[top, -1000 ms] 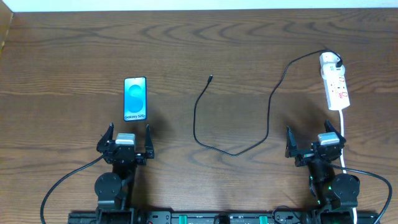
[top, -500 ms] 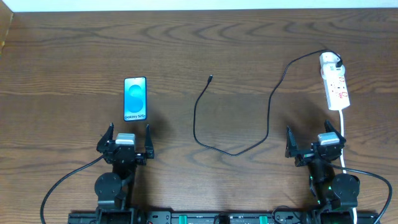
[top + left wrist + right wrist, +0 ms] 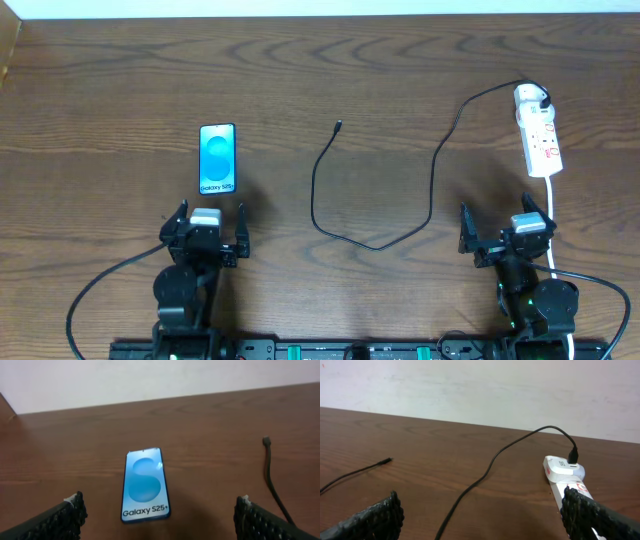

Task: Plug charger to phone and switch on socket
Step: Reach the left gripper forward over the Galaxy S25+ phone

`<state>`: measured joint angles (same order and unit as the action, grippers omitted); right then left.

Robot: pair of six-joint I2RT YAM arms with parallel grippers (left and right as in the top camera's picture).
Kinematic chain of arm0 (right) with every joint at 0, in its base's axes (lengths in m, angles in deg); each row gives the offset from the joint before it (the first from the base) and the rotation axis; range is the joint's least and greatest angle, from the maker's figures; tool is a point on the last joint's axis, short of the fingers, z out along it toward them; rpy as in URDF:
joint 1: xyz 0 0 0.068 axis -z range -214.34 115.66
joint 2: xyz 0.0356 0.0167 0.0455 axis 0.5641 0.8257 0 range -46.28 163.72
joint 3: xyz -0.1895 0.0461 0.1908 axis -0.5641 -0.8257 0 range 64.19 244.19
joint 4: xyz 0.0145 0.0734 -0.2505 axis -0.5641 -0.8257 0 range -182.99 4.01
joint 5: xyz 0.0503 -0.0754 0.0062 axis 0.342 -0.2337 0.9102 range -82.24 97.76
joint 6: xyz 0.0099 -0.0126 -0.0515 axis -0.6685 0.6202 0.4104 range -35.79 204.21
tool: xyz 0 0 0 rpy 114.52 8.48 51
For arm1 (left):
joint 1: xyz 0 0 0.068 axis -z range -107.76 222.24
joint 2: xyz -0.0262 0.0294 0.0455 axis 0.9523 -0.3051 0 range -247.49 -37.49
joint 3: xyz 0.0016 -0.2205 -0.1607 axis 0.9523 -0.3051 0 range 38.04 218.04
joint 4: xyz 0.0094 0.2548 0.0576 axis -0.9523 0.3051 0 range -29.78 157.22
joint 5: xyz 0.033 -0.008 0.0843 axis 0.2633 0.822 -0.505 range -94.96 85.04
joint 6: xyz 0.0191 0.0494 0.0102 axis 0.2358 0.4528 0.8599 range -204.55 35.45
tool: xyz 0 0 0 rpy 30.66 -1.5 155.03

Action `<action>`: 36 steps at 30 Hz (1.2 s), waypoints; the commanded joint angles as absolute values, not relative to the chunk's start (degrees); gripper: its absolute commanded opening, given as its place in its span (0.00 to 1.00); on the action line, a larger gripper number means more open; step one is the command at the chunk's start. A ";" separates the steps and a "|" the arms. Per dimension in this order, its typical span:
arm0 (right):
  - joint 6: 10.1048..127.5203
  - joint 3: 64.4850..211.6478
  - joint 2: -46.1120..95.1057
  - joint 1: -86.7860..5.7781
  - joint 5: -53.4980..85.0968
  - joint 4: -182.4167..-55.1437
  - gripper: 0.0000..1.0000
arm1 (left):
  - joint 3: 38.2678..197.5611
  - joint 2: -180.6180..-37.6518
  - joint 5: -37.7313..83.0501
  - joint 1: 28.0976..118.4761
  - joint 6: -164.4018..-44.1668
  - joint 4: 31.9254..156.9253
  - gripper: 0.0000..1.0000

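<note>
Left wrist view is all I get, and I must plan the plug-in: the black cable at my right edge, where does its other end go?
Observer: The cable loops off to the right, and its plug sits in the far end of a white power strip.
Operator: Which side could reach that strip's switches?
Observer: Probably the right tool. It is open and empty, and the strip lies just ahead of it, slightly to its right.
Operator: Anything lying close by there?
Observer: The strip's own white cord runs back toward the near edge, right beside that tool.
</note>
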<state>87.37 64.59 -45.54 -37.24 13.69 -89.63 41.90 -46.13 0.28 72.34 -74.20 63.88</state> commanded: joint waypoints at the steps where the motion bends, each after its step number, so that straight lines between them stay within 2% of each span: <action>1: 86.60 64.51 -45.57 -37.00 13.45 -89.87 0.99 | 47.73 -51.36 0.61 72.10 -74.31 63.66 0.95; 17: 86.60 64.51 -45.57 -37.00 13.45 -89.90 0.99 | 65.35 -76.58 5.13 72.10 -76.06 65.89 0.95; 36: 86.60 64.51 -45.57 -37.00 13.45 -89.87 0.99 | 91.01 -95.03 5.11 72.07 -76.01 91.07 0.95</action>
<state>87.37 64.59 -45.52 -37.24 13.69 -89.66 85.57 -92.62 4.19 72.34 -75.71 88.19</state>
